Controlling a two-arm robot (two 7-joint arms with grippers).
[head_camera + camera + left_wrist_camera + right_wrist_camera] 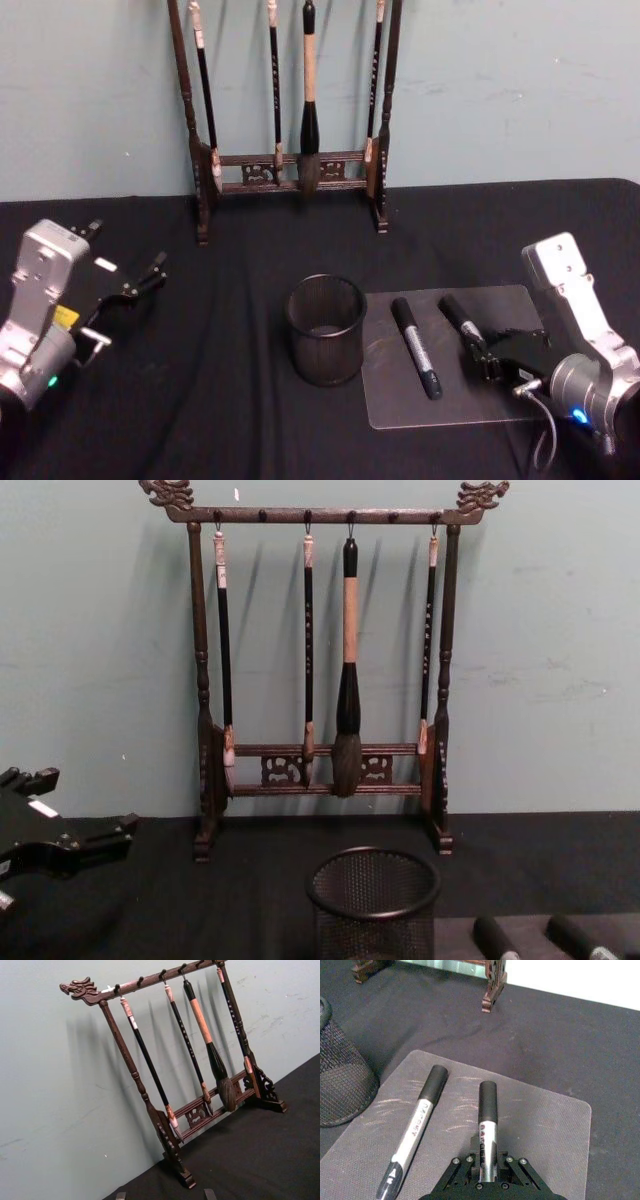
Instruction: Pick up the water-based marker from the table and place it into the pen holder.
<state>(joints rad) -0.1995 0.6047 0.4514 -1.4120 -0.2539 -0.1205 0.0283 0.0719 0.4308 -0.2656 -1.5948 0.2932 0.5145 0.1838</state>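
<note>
Right wrist view: we're seeing the right claw (489,1162) clamping the water-based marker (488,1105) lying on the mat (545,1125), marker tail hiding under it. Left claw (128,247) idling open over the desk (220,400), left side.

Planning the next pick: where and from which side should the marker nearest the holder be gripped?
Grip the marker at its pale mid-barrel, from above, jaws across its width: it lies flat on the mat, with gaps to the holder and second marker, where the right gripper sits.
</note>
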